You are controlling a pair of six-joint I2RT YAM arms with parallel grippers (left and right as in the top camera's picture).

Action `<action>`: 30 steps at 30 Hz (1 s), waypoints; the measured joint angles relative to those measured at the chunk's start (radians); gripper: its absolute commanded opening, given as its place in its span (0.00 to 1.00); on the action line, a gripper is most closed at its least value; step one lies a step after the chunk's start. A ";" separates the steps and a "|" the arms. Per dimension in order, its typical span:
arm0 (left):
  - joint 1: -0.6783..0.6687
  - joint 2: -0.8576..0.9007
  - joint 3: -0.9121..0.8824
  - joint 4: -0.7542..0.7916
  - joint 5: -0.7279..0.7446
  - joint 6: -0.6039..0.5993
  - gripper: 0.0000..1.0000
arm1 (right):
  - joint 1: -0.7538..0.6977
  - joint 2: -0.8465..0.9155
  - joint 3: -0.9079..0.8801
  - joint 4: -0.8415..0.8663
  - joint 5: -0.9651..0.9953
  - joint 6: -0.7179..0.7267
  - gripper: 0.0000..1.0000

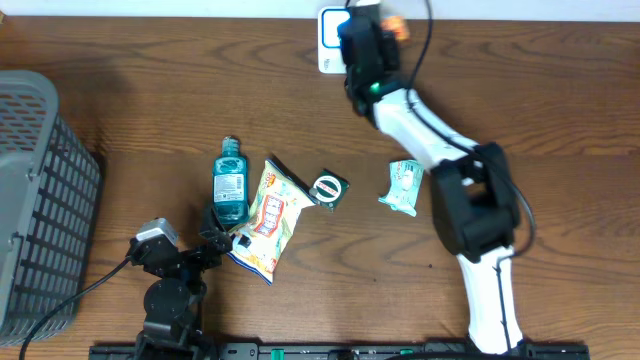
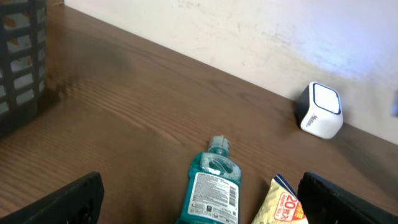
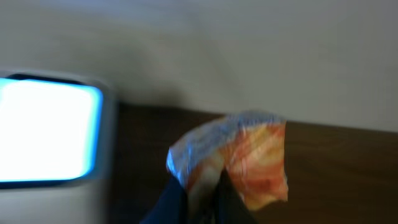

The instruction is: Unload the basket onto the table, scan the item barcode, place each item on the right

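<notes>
My right gripper is at the table's far edge, shut on the item, a small crinkly orange and silver packet. The packet is held up just right of the white barcode scanner, whose window glows blue-white. The fingers pinch the packet's lower edge; no barcode shows through the blur. My left gripper hangs open near the front left, its jaws wide apart over a teal mouthwash bottle that lies label-up.
A yellow chip bag lies beside the bottle. A small black and green packet and a teal and white sachet lie mid-table. A grey mesh basket stands at the left edge. A white wall runs behind the scanner.
</notes>
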 measured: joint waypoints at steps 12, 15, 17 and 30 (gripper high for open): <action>0.000 0.000 0.000 0.000 0.000 0.000 0.98 | -0.535 -0.071 0.012 -0.542 0.249 0.107 0.01; 0.000 0.000 0.000 0.000 0.001 0.000 0.98 | -0.702 -0.071 0.012 -0.563 0.139 0.137 0.01; 0.000 0.000 0.000 0.000 0.000 0.000 0.98 | -0.801 -0.071 0.010 -0.566 0.050 0.146 0.01; 0.000 0.000 0.000 0.000 0.000 0.000 0.98 | -1.109 -0.071 0.010 -0.542 -0.237 0.165 0.08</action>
